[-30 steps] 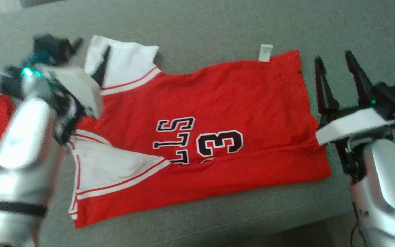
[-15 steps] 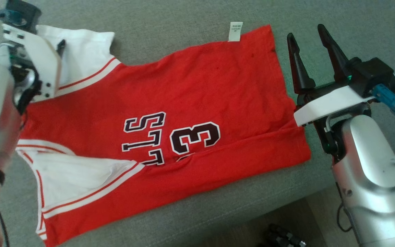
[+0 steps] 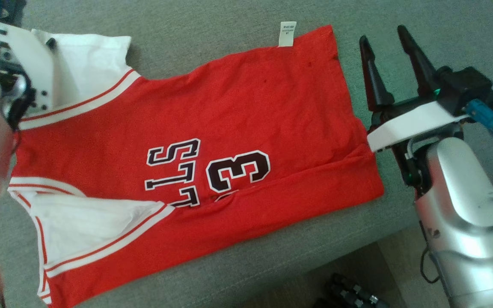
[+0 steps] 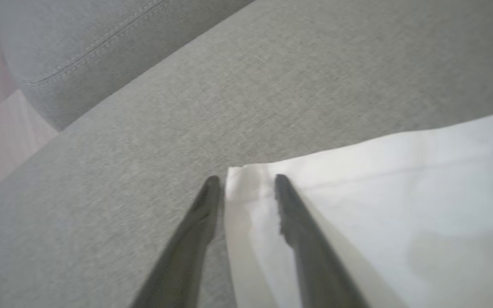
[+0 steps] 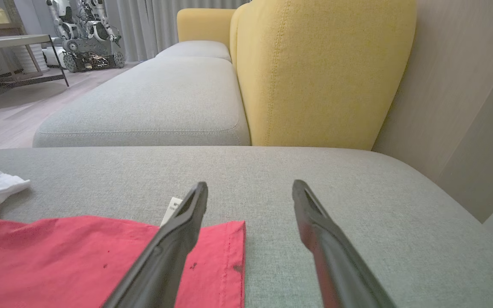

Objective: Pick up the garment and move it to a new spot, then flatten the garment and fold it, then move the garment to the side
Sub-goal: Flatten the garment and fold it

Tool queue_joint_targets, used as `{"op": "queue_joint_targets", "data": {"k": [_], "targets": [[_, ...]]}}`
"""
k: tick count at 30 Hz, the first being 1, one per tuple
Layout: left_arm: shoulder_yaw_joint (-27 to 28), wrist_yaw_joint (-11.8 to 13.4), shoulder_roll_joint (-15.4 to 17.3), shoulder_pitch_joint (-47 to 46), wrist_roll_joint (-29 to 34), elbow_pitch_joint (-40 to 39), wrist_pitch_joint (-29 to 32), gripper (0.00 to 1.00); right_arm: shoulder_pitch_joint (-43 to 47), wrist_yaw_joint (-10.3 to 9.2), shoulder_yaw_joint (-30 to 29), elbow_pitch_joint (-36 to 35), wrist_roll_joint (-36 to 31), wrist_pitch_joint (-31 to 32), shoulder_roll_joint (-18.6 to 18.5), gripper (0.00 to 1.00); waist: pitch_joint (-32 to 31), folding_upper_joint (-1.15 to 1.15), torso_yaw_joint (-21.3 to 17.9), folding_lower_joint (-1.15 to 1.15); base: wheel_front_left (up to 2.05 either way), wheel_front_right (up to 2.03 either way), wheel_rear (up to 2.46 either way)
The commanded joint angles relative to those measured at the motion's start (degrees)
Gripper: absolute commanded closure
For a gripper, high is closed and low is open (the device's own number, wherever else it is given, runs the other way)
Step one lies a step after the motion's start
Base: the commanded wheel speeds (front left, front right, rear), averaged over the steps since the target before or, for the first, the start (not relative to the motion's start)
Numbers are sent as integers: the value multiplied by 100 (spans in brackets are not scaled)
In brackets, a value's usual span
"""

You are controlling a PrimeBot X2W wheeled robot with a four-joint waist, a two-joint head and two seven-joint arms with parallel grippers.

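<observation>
The garment (image 3: pixel 229 119) is a red jersey with white sleeves and dark lettering, spread flat on the grey sofa seat (image 3: pixel 212 25). Its upper white sleeve (image 3: pixel 88 64) lies at the far left, under my left arm's white wrist mount (image 3: pixel 19 64). In the left wrist view my left gripper (image 4: pixel 244 182) stands open, its fingers either side of the corner of the white sleeve (image 4: pixel 400 192). My right gripper (image 3: pixel 382 38) is open and empty just right of the jersey's hem. The right wrist view shows the right gripper (image 5: pixel 250 186) above the hem corner of the garment (image 5: pixel 79 256).
The seat's front edge runs along the lower right, with floor (image 3: pixel 400 265) and a dark object (image 3: pixel 349 293) below it. A yellow back cushion (image 5: pixel 323 72) and a wall stand behind the seat. Another robot (image 5: pixel 86 38) and a table (image 5: pixel 11 42) stand far off.
The head camera has shifted. My left gripper has gone to the upper white sleeve's corner and its fingers have narrowed. The right gripper keeps its place by the hem.
</observation>
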Motion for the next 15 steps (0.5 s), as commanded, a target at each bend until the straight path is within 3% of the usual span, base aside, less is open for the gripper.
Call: {"op": "queue_joint_targets", "data": {"k": [1, 9, 15], "targets": [[-1, 5, 99, -153, -149, -107, 49, 100, -157, 11, 37, -146, 30, -43, -11, 0, 1, 0, 24, 0, 0, 0, 0], [-259, 2, 92, -259, -620, -408, -650, 100, -250, 11, -273, -15, 162, 76, -212, 0, -179, 0, 371, 0, 0, 0, 0], [-274, 2, 38, -125, -812, -728, -1331, 100, -373, 11, -191, 269, 466, 496, -628, 0, -373, 0, 808, 0, 0, 0, 0]]}}
